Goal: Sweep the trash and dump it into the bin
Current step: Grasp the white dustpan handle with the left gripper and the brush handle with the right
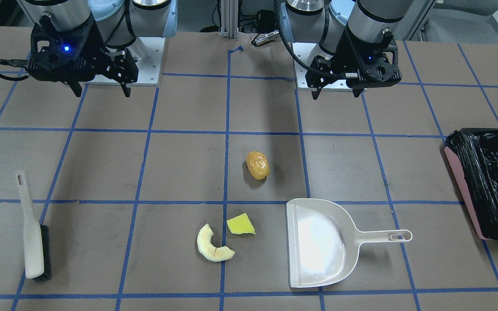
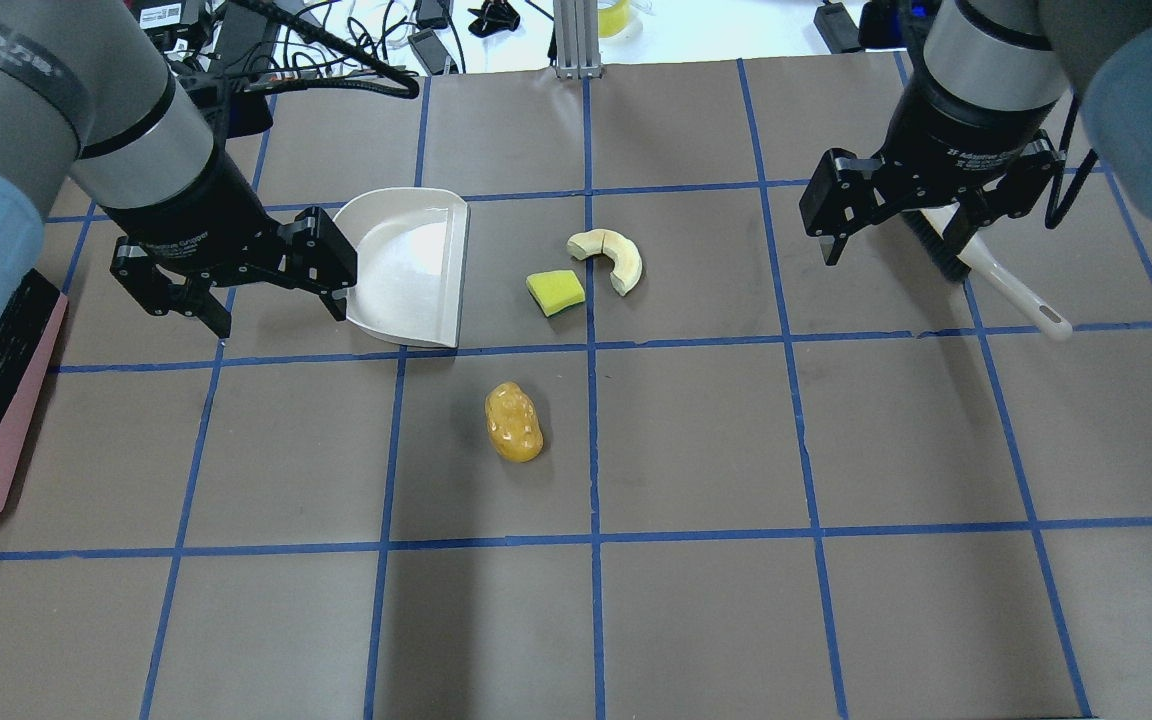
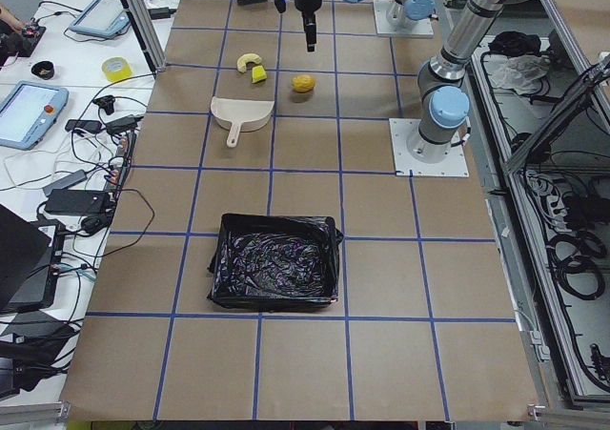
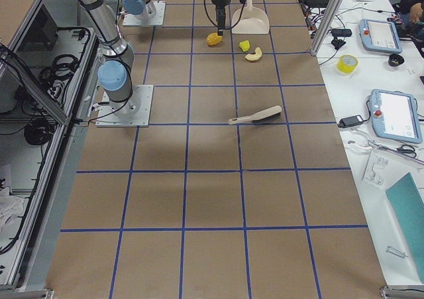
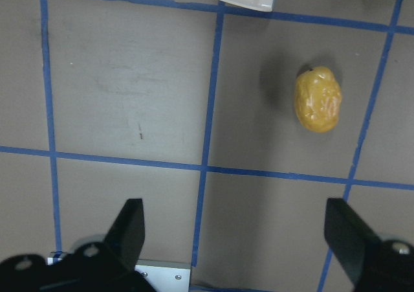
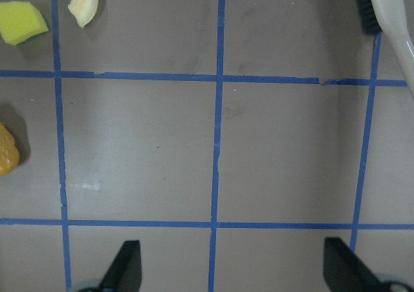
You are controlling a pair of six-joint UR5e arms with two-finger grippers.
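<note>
A beige plastic dustpan (image 1: 318, 242) lies flat on the table (image 1: 180, 164), its mouth facing a bright yellow wedge (image 1: 241, 225), with a pale cream curved rind slice (image 1: 212, 249) just past that and a golden-brown oval lump (image 1: 257, 165) off toward the robot. The pink-sided bin (image 1: 463, 185), lined with black plastic, stands well beyond the dustpan's handle. The left gripper (image 1: 336, 93) and right gripper (image 1: 102, 93) hang on the dustpan's robot side, fingers apart and empty.

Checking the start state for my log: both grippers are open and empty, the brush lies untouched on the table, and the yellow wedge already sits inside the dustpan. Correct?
No. The yellow wedge lies on the table, apart from the dustpan, which holds nothing; the exterior front-facing view shows this. The rest is right.
</note>
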